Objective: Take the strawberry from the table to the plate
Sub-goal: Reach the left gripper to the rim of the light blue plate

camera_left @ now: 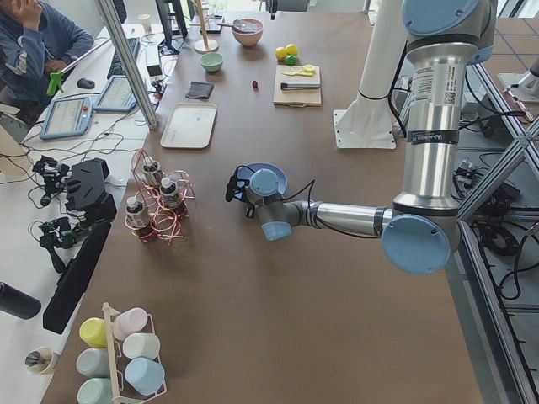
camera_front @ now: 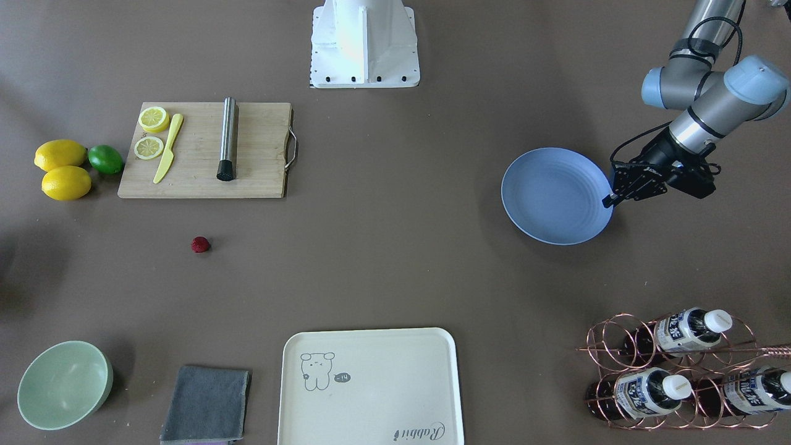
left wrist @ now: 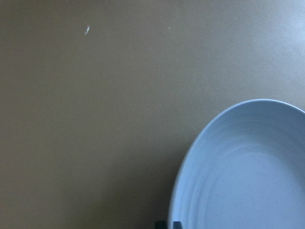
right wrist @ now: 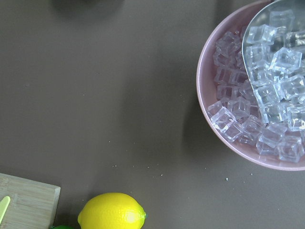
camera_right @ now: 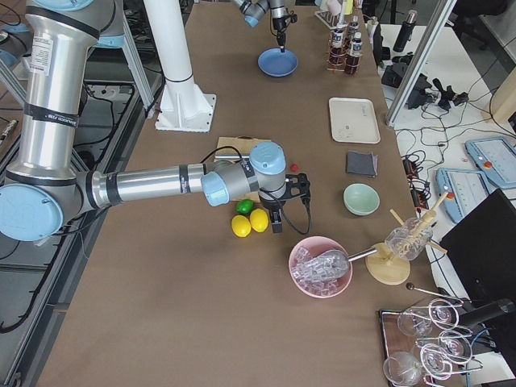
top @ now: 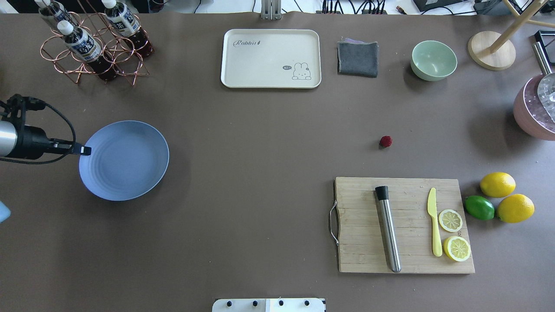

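The strawberry (camera_front: 200, 245) (top: 386, 141), a tiny dark-red berry, lies alone on the bare table (top: 260, 173) just beyond the cutting board. The light-blue plate (camera_front: 556, 196) (top: 123, 160) sits empty on the robot's left side. My left gripper (camera_front: 612, 199) (top: 85, 151) hovers at the plate's outer rim, fingers together with the rim between them. My right gripper (camera_right: 276, 224) shows best in the exterior right view, beside the lemons and far from the berry; I cannot tell whether it is open or shut.
A wooden cutting board (top: 403, 225) carries a steel cylinder, a yellow knife and lemon halves. Lemons and a lime (top: 478, 206) lie beside it. Also here: pink ice bowl (right wrist: 257, 86), green bowl (top: 433, 60), grey cloth (top: 357, 58), cream tray (top: 271, 58), bottle rack (top: 91, 43).
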{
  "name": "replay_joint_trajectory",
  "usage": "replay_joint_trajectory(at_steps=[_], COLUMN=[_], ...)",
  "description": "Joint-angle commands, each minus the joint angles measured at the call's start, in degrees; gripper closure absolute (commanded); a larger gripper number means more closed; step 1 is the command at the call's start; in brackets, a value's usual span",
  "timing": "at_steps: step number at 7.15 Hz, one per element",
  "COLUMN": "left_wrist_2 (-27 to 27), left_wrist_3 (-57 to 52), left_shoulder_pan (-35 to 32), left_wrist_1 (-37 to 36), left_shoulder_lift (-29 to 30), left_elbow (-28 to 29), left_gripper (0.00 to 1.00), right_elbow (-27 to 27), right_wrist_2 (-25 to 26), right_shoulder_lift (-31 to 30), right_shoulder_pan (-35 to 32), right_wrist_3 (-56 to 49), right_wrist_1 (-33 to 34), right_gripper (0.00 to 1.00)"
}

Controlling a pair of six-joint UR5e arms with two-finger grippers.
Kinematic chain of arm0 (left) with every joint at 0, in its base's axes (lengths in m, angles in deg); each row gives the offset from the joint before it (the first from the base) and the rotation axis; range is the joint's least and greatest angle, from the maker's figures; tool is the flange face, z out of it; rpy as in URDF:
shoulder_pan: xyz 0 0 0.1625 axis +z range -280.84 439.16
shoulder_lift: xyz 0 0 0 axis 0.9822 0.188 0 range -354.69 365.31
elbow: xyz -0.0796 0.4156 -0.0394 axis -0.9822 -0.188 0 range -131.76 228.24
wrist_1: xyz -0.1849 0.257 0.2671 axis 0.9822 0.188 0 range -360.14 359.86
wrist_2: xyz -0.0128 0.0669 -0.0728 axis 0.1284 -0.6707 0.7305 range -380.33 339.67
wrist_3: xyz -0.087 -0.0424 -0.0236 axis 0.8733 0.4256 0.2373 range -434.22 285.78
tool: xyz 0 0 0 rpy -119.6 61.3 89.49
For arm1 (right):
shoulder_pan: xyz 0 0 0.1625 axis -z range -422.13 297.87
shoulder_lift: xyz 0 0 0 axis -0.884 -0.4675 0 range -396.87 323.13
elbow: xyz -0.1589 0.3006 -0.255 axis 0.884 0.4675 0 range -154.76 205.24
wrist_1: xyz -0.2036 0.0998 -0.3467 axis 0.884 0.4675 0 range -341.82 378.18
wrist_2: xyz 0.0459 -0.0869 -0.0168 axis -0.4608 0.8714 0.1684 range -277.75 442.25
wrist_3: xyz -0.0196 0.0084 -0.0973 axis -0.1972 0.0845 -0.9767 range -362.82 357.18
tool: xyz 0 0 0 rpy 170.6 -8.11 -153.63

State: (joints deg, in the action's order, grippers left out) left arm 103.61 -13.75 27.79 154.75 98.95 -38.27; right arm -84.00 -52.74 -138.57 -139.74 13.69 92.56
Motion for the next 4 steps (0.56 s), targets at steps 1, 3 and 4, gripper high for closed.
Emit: replay_joint_trajectory(at_steps=[1,3,4], left_wrist_2=[-0.54,-6.75,-9.22], left_wrist_3=[4.04,6.93,7.64], left_shoulder_pan=[1.44,6.86,8.81], left_wrist_1=[-9.21,-16.42,-18.46], left_shoulder_lift=[10.47,17.6,19.9], left_elbow=[-0.06,0.11,0.11], left_gripper=[1.0,1.0,1.0], right_elbow=[0.0,0.0,0.0], right_wrist_2=[-0.01,-0.01,-0.09], right_shoulder_lift=[0.01,0.1,0.1], right_shoulder_pan=[0.0,0.0,0.0], right_wrist_3=[0.01,0.01,0.01], right_wrist_1=[0.06,0.06,0.06], right_gripper=[0.0,0.0,0.0])
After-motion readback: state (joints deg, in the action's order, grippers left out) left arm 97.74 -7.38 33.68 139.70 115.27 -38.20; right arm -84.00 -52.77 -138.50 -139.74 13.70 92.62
